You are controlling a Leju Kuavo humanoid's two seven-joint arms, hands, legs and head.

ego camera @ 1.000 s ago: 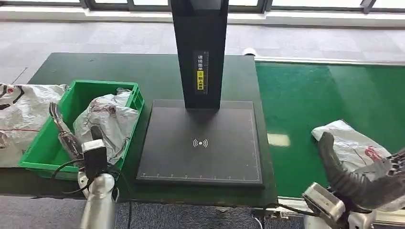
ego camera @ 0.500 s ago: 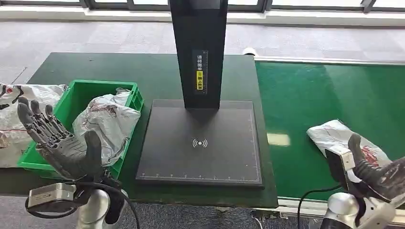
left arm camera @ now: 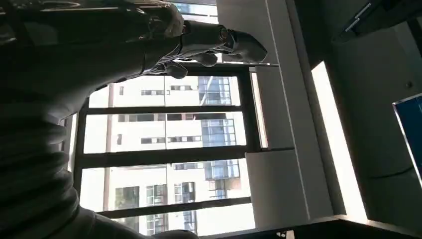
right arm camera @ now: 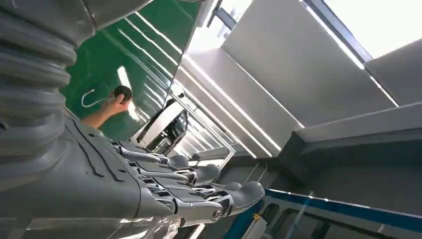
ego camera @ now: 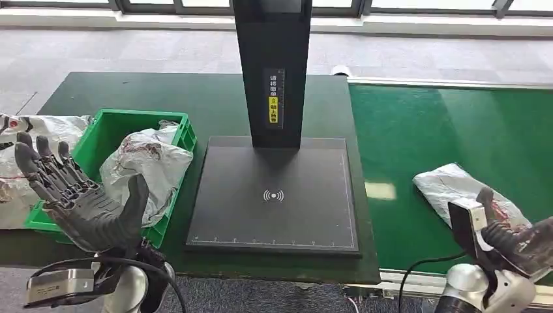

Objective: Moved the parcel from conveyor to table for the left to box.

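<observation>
Head view: left hand [ego camera: 85, 208] has lifted, fingers [ego camera: 40, 163] spread, since earlier.

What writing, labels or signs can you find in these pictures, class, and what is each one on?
Label on the black post: white and yellow Chinese characters, too small to read.
Black pad: a white wireless-wave sign, no words.
Parcel on the green conveyor: red print, too blurred to read.
Bag in the crate: dark print, unreadable.

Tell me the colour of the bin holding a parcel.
Bright green plastic bin; clearest in the head view.
</observation>
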